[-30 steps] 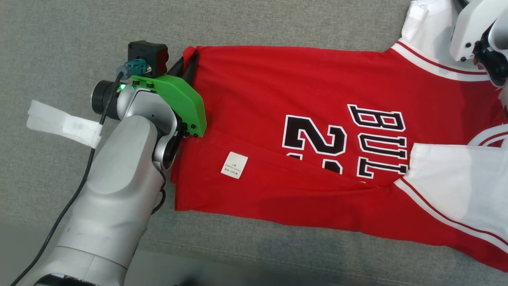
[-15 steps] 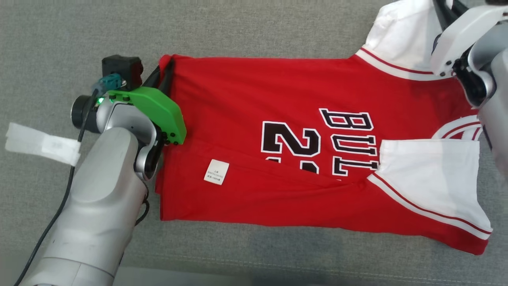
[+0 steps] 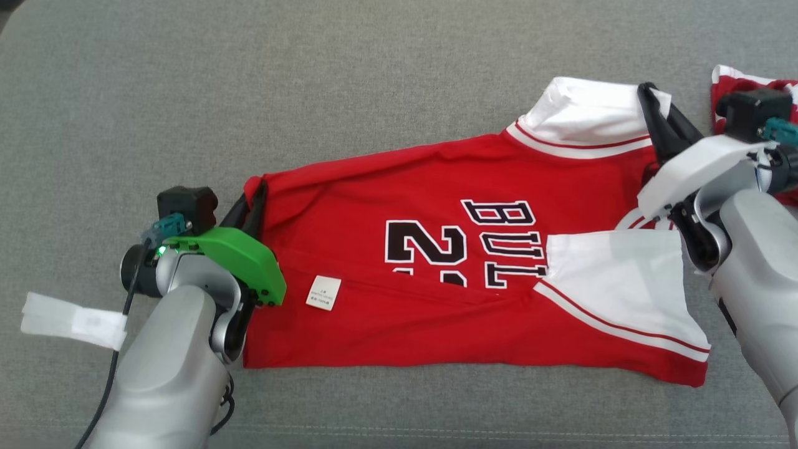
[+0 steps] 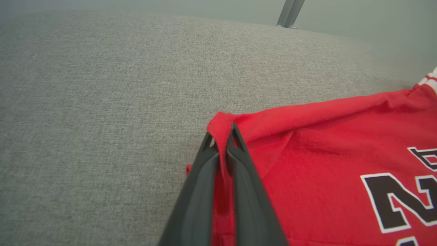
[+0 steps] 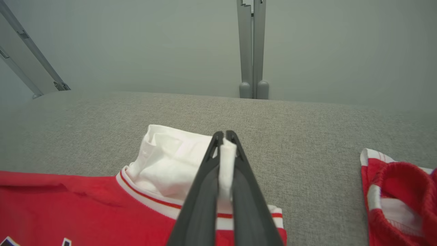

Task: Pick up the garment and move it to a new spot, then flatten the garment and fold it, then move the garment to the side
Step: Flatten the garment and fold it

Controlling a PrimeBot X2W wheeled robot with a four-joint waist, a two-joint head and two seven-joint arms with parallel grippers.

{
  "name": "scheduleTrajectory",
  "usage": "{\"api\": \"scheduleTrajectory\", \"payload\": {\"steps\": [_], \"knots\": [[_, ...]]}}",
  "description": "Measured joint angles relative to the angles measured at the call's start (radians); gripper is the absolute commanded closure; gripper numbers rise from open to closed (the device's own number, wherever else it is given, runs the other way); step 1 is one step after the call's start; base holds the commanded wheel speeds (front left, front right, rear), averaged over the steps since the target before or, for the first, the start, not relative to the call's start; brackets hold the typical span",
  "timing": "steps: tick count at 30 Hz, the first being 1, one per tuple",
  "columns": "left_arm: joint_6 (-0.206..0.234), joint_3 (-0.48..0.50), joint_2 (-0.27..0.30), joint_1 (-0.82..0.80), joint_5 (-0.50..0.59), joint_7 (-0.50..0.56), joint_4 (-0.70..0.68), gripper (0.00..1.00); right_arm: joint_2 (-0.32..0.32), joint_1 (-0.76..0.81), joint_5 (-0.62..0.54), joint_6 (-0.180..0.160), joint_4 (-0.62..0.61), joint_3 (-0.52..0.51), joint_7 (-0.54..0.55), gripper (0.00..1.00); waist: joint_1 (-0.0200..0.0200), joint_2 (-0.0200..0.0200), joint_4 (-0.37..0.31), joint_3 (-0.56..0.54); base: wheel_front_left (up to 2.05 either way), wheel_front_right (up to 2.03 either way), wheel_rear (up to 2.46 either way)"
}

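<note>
1. Since a second ago the head view has shifted so that both arms are in it. The right gripper (image 3: 646, 88) has closed the last bit, and the jersey's (image 3: 374, 187) far edge, straight before, now slants between the two grips.
2. The grey surface (image 3: 374, 62) spans the head view, with the jersey across its middle: hem to the left, shoulders to the right, number and letters facing up.
3. The near long side of the jersey is folded over the front, covering the lower part of the print.
4. The near sleeve (image 3: 617, 274), white, lies flat on the red. The far sleeve (image 3: 586, 109) is bunched at the far right corner.
5. A second red piece (image 5: 399, 191) lies on the surface to the right, apart from the jersey.
6. The left gripper (image 4: 222, 135) is closed tight on the jersey's far hem corner; red cloth is pinched between its fingers.
7. The right gripper is closed on the jersey too, with a fold of the far sleeve's white cloth between its fingertips.
8. A small white label (image 3: 323, 293) lies on the folded part near the hem.
</note>
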Motion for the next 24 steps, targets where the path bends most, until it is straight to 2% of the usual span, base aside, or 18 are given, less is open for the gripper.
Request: {"api": "scheduleTrajectory", "payload": {"steps": [8,14,24], "knots": [[0.001,0.03,0.001,0.124,-0.036,-0.041,-0.034,1.0,-0.002,0.17,0.039,0.0,-0.06,-0.041,-0.003,1.0,0.0,0.0,-0.025,-0.103,0.0,0.0,0.0],[0.012,0.058,0.011,0.243,-0.076,-0.048,-0.056,1.0,0.016,0.323,0.073,0.0,-0.102,-0.035,-0.002,1.0,0.0,0.0,-0.047,-0.167,0.0,0.0,0.0],[0.029,0.036,0.01,0.336,-0.078,-0.045,-0.123,1.0,0.017,0.457,0.08,0.0,-0.204,-0.08,-0.002,1.0,0.0,0.0,-0.084,-0.211,0.0,0.0,0.0]]}}
